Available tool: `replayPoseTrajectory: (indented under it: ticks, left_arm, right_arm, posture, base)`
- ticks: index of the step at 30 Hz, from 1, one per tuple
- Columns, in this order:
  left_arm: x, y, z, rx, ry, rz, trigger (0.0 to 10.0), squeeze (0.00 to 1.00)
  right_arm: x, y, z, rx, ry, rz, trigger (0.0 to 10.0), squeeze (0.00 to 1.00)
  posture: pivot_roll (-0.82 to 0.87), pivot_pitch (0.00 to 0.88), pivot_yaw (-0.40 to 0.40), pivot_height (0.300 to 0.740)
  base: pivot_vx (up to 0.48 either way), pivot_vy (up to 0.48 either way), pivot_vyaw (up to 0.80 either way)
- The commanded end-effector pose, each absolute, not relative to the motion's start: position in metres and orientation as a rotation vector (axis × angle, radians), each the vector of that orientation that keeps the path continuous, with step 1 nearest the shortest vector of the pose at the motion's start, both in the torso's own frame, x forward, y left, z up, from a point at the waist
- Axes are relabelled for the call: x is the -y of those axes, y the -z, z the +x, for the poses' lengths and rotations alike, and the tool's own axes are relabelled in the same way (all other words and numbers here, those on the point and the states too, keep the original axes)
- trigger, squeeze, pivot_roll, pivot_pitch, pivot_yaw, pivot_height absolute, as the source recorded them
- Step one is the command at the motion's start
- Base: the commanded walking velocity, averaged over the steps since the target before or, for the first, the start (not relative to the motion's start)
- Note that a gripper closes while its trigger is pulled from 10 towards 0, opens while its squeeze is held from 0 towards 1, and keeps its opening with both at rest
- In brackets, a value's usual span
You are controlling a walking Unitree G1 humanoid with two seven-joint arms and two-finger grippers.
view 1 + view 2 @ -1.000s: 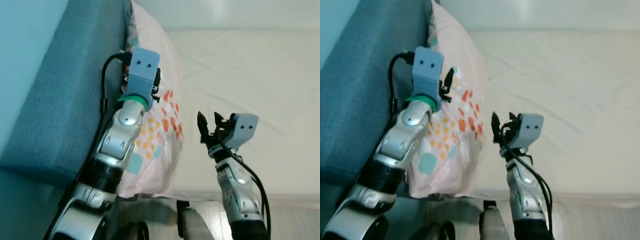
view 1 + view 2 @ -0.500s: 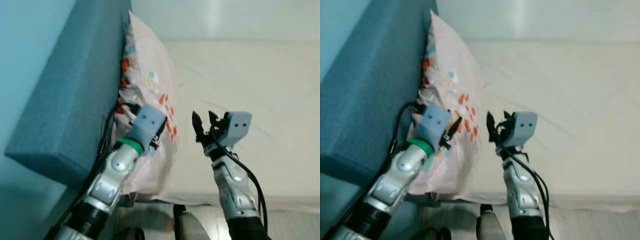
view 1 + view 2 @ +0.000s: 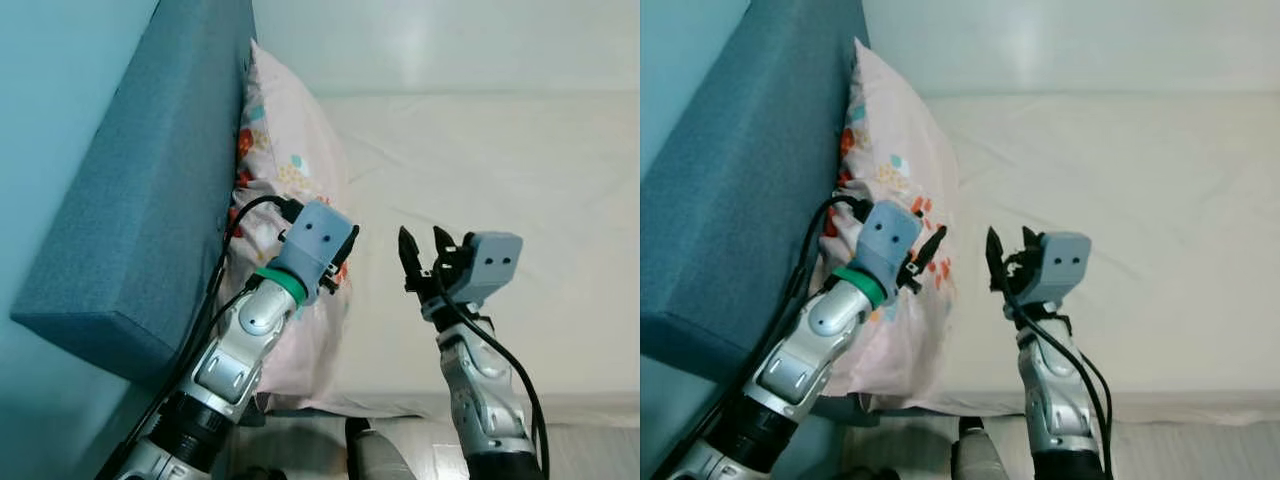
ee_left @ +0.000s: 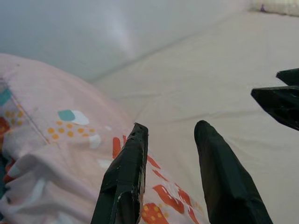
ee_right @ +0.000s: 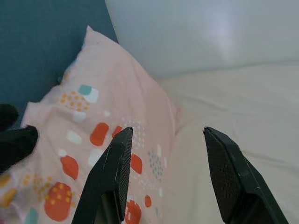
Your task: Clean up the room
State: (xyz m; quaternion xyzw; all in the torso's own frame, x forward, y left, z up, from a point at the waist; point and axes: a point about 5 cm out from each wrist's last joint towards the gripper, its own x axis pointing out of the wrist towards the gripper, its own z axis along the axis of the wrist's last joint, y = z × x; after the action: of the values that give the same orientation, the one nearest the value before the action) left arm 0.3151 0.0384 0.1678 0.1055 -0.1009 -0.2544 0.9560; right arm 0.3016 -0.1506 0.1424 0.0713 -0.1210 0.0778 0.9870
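Both arms are up over the near edge of the bed (image 3: 560, 180), and I'd say the step in hand is tidying the pillow. The right gripper (image 3: 424, 250) hovers over the white sheet, fingers spread wide and empty. The left gripper (image 3: 925, 254) hangs just above the pink patterned pillow (image 3: 290, 165), fingers parted, gripping nothing. The pillow leans against the teal headboard (image 3: 150, 190) beyond. Next the left gripper likely stays raised and open as I move away from the pillow.
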Motion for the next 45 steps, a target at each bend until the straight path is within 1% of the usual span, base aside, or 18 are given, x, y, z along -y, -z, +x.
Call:
replayPoseTrajectory:
  ticks: [1,3,25,30,45]
  left_arm:
    - [-0.041,-0.161,0.316,0.2,0.51,0.23,10.0,0.0]
    - [-0.041,-0.161,0.316,0.205,0.506,0.232,10.0,0.0]
    - [-0.047,-0.153,0.318,0.16,0.456,0.193,10.0,0.0]
    - [-0.05,-0.15,0.321,0.127,0.437,0.161,10.0,0.0]
    - [-0.048,-0.15,0.323,0.119,0.429,0.163,10.0,0.0]
  right_arm:
    - [0.152,-0.139,0.298,0.236,-0.146,0.142,10.0,0.0]
    - [0.153,-0.139,0.298,0.235,-0.14,0.142,10.0,0.0]
    - [0.166,-0.138,0.298,0.213,-0.109,0.105,10.0,0.0]
    - [0.168,-0.138,0.299,0.207,-0.105,0.106,10.0,0.0]
    - [0.17,-0.137,0.299,0.197,-0.102,0.114,10.0,0.0]
  posture:
    - [-0.24,0.099,0.106,0.74]
    - [-0.24,0.099,0.106,0.74]
    - [-0.23,0.102,0.069,0.74]
    - [-0.22,0.103,0.068,0.74]
    - [-0.23,0.108,0.068,0.74]
  base:
    - [0.0,0.0,0.0]
    - [0.0,0.0,0.0]
    - [0.0,-0.376,0.0]
    - [0.0,0.0,0.0]
    - [0.0,0.0,0.0]
